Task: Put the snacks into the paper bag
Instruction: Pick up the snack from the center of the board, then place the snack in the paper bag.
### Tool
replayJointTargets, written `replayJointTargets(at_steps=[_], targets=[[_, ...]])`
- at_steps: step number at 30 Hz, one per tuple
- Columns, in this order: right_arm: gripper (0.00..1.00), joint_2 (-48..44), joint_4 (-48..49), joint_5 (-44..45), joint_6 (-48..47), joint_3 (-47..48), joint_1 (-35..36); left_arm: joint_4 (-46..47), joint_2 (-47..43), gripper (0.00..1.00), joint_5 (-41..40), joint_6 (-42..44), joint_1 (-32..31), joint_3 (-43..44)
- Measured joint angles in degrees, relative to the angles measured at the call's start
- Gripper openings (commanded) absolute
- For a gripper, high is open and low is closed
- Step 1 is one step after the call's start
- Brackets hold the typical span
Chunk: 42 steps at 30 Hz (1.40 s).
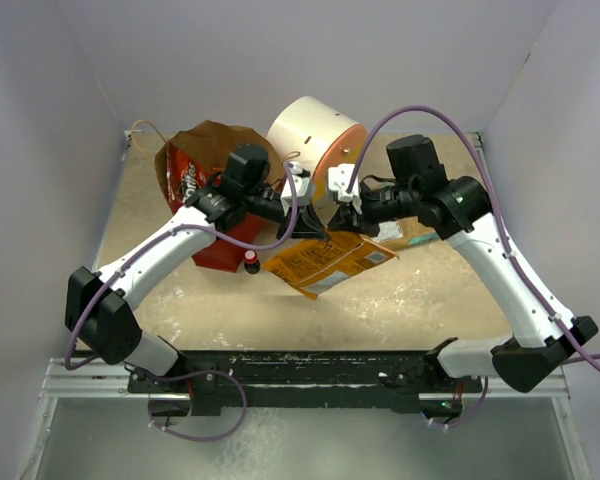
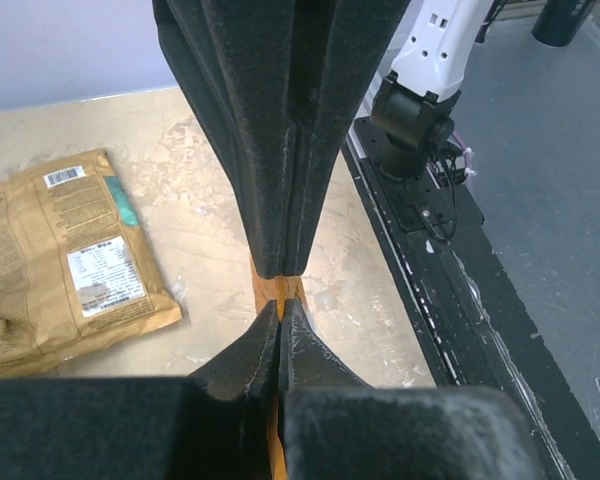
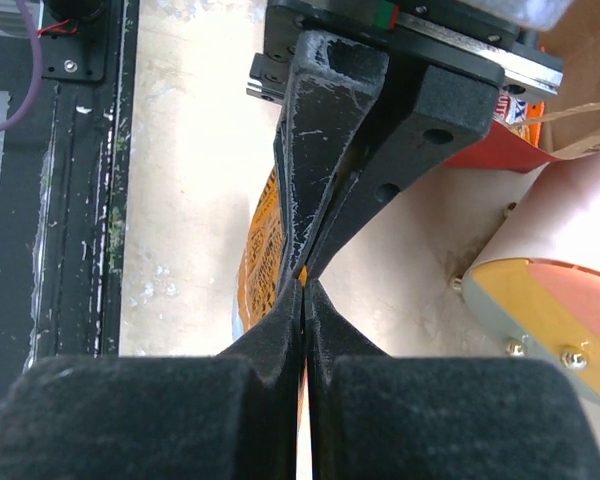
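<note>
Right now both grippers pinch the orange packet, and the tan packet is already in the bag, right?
Not quite. The tan packet lies on the table, outside the bag, as the left wrist view shows. The left gripper and right gripper do both pinch the orange packet.

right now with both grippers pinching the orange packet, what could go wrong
The left gripper and right gripper pinch the orange packet only at its thin edge; it may slip or tear if they pull apart. Swinging it toward the bag could knock the bottle beside the bag.
</note>
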Motion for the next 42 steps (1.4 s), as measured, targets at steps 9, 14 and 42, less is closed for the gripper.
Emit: replayJointTargets(at_steps=[9,14,42], targets=[[0.56,-4.94,2.86,-0.11,3.19,-0.92,-4.87,-1.95,-3.89,0.0,-4.15,-0.39,0.31,-0.04],[0.61,-9.25,3.67,-0.52,5.51,-0.9,-10.19,-2.75,-5.97,0.0,-6.51,-3.19,1.92,1.57],[0.63,-18.6,10.56,-3.34,13.88,-5.38,-25.79,-8.7,-8.83,0.0,-54.03,-18.97,13.22,41.44]])
